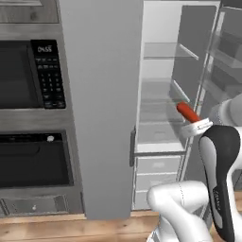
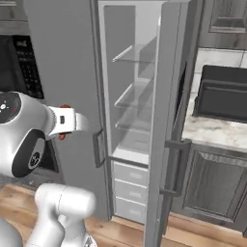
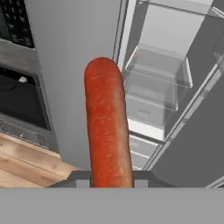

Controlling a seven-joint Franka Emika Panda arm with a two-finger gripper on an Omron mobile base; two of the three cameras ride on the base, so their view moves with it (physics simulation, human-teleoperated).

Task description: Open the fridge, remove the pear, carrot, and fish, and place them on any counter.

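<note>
Gripping the carrot [image 3: 107, 127], fingers [image 3: 83, 180] clamped at its base, tip pointing away in hand view. Left base view: carrot [image 1: 187, 112] in front of the open fridge [image 1: 160, 94] shelves, arm raised. Right base view adds the counter [image 2: 217, 130] right of the door. Oven display shows a clock time.

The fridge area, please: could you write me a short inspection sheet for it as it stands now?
Surface: marble counter right of the fridge, bare but for a black appliance.
Job's things: fridge, right door swung open, visible shelves bare; carrot held outside the fridge, pointing away from the hand.
Clutter: nothing seen.
Grippers: gripper shut on the carrot's near end.
Cables: nothing seen.
Surroundings: dark ovens left of the fridge, wooden floor, a black appliance on the counter.
</note>
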